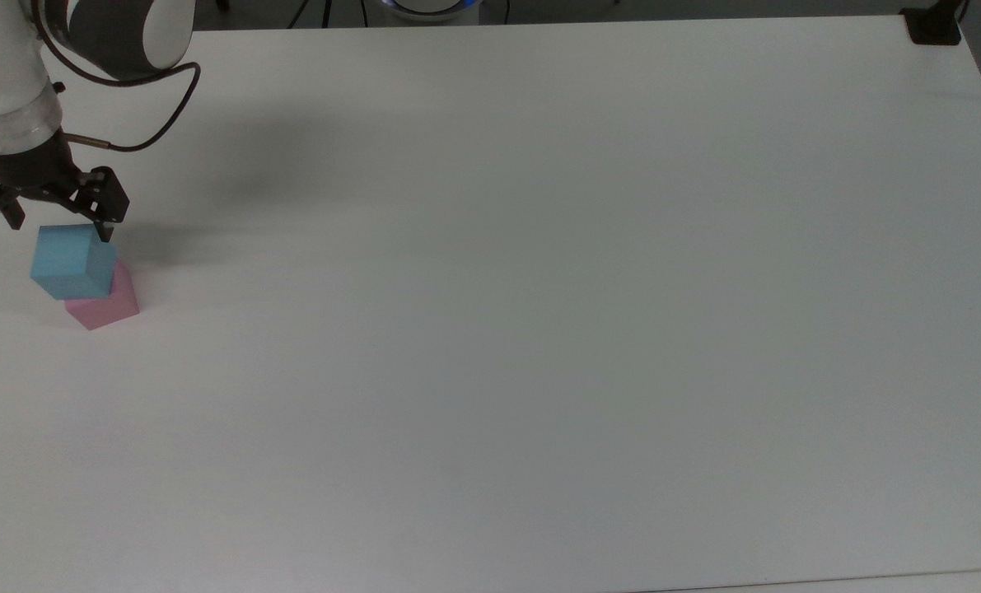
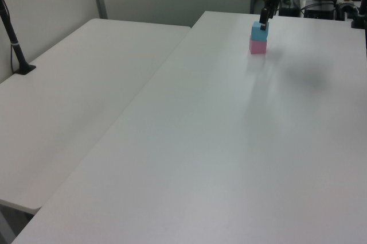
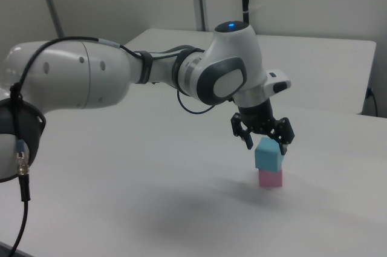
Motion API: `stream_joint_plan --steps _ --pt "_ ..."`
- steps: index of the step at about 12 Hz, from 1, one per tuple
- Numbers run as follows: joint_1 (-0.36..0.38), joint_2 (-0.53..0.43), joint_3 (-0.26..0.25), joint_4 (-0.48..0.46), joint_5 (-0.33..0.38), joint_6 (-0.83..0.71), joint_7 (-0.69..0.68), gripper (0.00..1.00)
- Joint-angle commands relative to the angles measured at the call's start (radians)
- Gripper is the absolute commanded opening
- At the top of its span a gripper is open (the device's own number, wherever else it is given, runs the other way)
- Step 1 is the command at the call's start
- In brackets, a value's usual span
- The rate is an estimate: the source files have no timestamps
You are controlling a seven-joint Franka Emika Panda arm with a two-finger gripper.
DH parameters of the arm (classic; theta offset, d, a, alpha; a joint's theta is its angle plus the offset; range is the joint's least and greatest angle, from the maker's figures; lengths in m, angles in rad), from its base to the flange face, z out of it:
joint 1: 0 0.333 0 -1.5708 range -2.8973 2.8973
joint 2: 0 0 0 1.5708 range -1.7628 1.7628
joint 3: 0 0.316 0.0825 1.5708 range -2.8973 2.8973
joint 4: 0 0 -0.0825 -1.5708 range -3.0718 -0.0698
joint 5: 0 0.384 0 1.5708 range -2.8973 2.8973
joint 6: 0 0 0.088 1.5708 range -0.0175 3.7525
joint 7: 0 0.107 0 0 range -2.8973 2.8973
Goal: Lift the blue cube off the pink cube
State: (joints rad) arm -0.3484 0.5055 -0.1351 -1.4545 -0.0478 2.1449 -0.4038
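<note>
Blue cube (image 1: 72, 261) stacked on pink cube (image 1: 105, 302), both on white table (image 1: 539, 329), near the top view's left edge, in the upper half. Blue one turned a little against the pink one below in the top view, so pink corner and side poking out toward the top view's lower right. In the right view, blue cube (image 3: 268, 154) sitting turned and a little off to the left on pink cube (image 3: 270, 178), stack upright, faint shadow on table (image 3: 151, 178) toward the right view's left. In the left view, blue cube (image 2: 259, 31) over pink cube (image 2: 258, 47) at far end of table (image 2: 229, 140), close to its back edge.

Claw (image 1: 60, 230) spread apart, nothing held, pointing down right above blue cube. 2 black fingers (image 1: 108, 224) straddling the top of the cube in the top view, 1 tip overlapping the cube's upper right corner, the other off the cube's upper left. In the right view, claw (image 3: 265, 146) open, tips level with the cube's top edge, 1 on either side; contact impossible to tell. In the left view, claw (image 2: 263, 22) just above the cube top, fingers not separable there.

White arm (image 3: 121, 81) reaching in from the right view's left, wrist bent down, black cable (image 1: 152, 123) looping beside the wrist. Second white table (image 2: 74, 100) alongside in the left view, black post (image 2: 14, 43) standing on its far left.
</note>
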Motion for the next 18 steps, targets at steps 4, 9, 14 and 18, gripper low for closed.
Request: stream_joint_plan --steps 4,9,14,18 --pt "-0.001 0.056 0.012 0.031 0.014 0.049 0.002 0.92" --pt "0.012 -0.028 0.025 0.025 0.088 0.011 0.003 0.33" --pt "0.19 -0.021 0.038 -0.053 0.072 0.025 0.106 0.34" --pt "0.233 0.013 0.038 -0.116 0.051 0.115 0.158 0.44"
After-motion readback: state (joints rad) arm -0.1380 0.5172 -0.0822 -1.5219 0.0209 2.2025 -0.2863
